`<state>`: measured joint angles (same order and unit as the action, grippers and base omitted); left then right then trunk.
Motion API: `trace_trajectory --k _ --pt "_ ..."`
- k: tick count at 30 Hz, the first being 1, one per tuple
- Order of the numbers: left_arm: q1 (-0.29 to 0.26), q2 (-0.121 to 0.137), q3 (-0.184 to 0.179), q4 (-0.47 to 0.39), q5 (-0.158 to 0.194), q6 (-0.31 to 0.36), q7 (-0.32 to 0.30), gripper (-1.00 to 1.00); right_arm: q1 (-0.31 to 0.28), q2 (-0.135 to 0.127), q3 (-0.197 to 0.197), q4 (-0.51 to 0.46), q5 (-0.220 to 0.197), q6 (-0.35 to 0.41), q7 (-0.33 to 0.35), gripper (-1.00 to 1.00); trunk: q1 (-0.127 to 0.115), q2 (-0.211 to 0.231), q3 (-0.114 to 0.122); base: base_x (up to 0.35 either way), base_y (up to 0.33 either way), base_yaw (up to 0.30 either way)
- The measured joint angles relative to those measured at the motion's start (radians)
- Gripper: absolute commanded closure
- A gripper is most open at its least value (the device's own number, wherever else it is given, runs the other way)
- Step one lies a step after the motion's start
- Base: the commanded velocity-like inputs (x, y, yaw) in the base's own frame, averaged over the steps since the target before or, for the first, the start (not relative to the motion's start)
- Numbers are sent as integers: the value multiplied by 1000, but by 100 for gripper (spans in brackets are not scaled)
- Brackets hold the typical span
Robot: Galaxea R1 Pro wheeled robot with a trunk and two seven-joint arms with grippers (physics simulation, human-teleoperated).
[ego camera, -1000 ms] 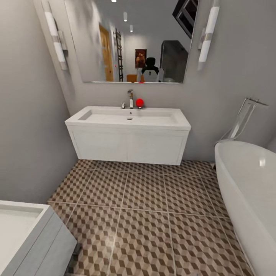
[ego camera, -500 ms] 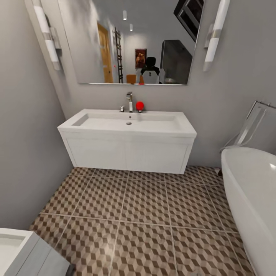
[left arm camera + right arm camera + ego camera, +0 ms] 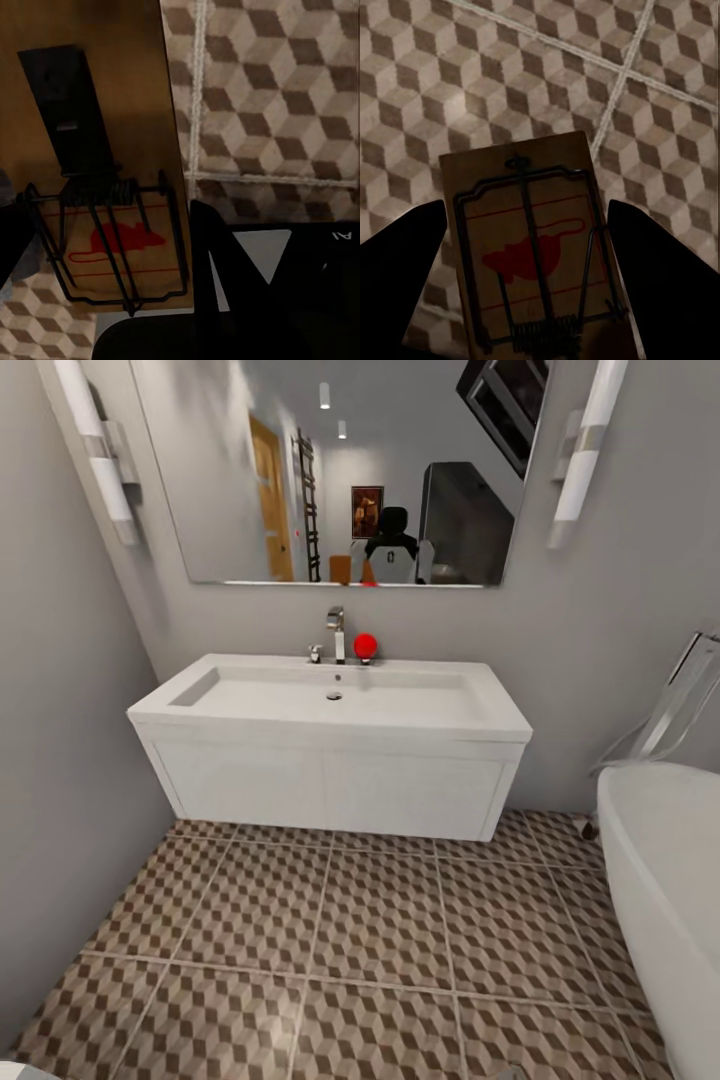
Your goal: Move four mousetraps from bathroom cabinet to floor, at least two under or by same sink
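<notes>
— What's ahead of you?
— The sink [image 3: 330, 745] on the far wall, tiled floor [image 3: 330, 930] under it, tub [image 3: 665, 900] on my right.
— And your grippers?
— My right gripper [image 3: 529, 247] holds a mousetrap [image 3: 532, 247] between its fingers above the tiles. My left gripper [image 3: 97, 247] has a second trap [image 3: 112, 217]; I cannot tell if its fingers are clamped on it.

The bathroom sink [image 3: 330, 760] hangs on the far wall, with the faucet [image 3: 337, 632] at its back edge and a ball [image 3: 365, 645] just right of that. The mirror [image 3: 340, 470] is above it. Right of the sink stands the bathtub [image 3: 660, 900] (its near end cut off). The bathroom floor [image 3: 330, 940] runs before and under the sink.

Each wrist view has a mousetrap [image 3: 112, 240] [image 3: 532, 247] over floor tiles.
</notes>
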<state>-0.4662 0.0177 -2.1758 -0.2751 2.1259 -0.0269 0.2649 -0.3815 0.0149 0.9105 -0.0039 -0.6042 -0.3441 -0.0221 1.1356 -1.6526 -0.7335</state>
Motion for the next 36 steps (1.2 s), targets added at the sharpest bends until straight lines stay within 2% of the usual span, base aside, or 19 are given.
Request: trace_trajectory --k 14,20,23,25,26,27,28,30,32,33,35,36 --pt "0 0 0 -1 0 0 0 100 0 0 0 2 -6 4 -3 100 0 0 0 334 0 0" --pt "0 -2 0 -2 0 -1 -2 100 0 1 0 0 -5 3 -3 100 1 0 0 87 0 0" --pt "0 -11 -1 -3 -4 -5 -3 100 0 2 -1 -6 -5 0 -2 100 1 0 0 2 0 0" --pt "0 -36 1 -10 -6 -5 -3 100 0 1 -5 -11 -6 6 -4 100 1 0 0 0 0 0" --pt "0 -37 23 6 -3 -3 -1 100 -22 18 -7 -14 -10 147 -51 100 1 0 0 0 0 0" --pt "0 -37 32 16 -3 -1 -1 100 -31 23 -8 -17 -10 192 -68 100 1 0 0 0 0 0" --pt "-4 -41 63 67 -2 7 1 100 -71 36 -8 -25 -13 324 -124 100 1 0 0 0 0 0" --pt "-20 -57 113 160 2 46 2 100 -137 47 -20 -30 -53 457 -190 100 1 0 0 0 0 0" --pt "-52 -67 146 220 -1 124 2 100 -183 55 -43 -33 -105 514 -229 100 1 0 0 0 0 0" --pt "-80 -69 158 249 -5 187 2 100 -215 59 -53 -34 -141 538 -253 100 1 0 0 0 0 0" --pt "-154 -60 171 283 -8 297 4 100 -286 68 -66 -35 -206 600 -298 100 1 0 0 0 0 0" --pt "-175 -55 177 289 -6 316 4 100 -303 70 -71 -35 -220 626 -306 100 1 0 0 0 0 0"
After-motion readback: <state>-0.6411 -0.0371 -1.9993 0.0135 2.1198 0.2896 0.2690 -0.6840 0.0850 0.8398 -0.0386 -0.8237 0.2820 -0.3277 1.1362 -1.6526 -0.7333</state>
